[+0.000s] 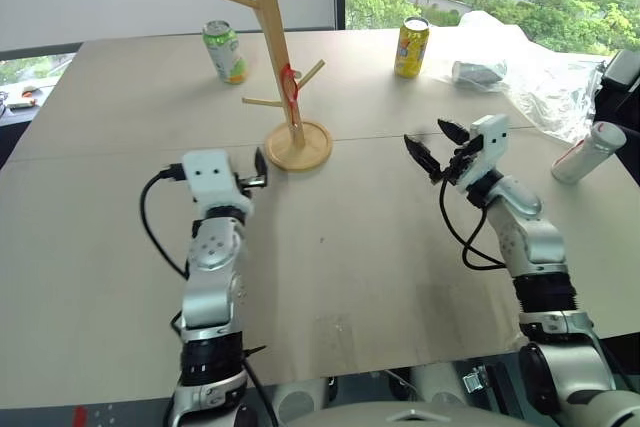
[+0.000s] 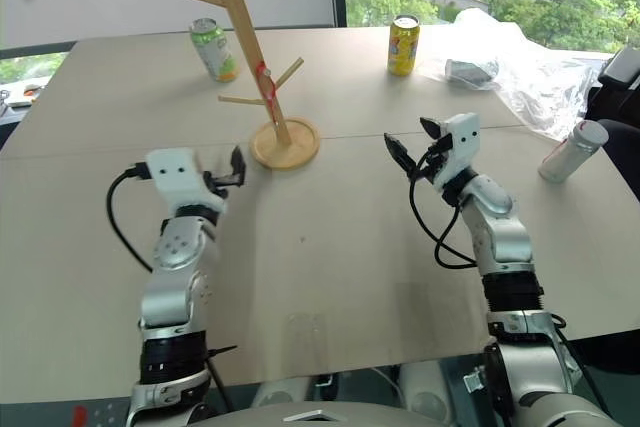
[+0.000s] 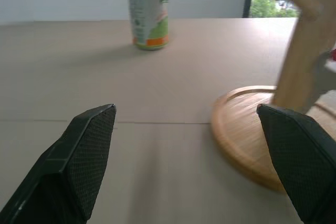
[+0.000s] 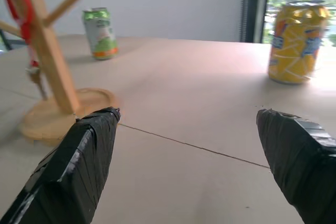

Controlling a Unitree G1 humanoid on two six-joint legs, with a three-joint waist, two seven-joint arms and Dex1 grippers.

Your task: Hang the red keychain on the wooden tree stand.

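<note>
The small red keychain [image 1: 290,82] is hanging on the tall light-wood tree stand [image 1: 279,57] at the far middle of the desk [image 1: 350,247]. Left gripper [image 1: 258,173] and right gripper [image 1: 436,145] are both spread, empty; hanging looks done, only withdrawing remains.

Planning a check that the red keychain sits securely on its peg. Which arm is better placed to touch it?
Left, probably. The left gripper is open beside the wooden tree stand, just below the red keychain hanging on a peg. The right gripper, also open, is farther off across bare table.
</note>
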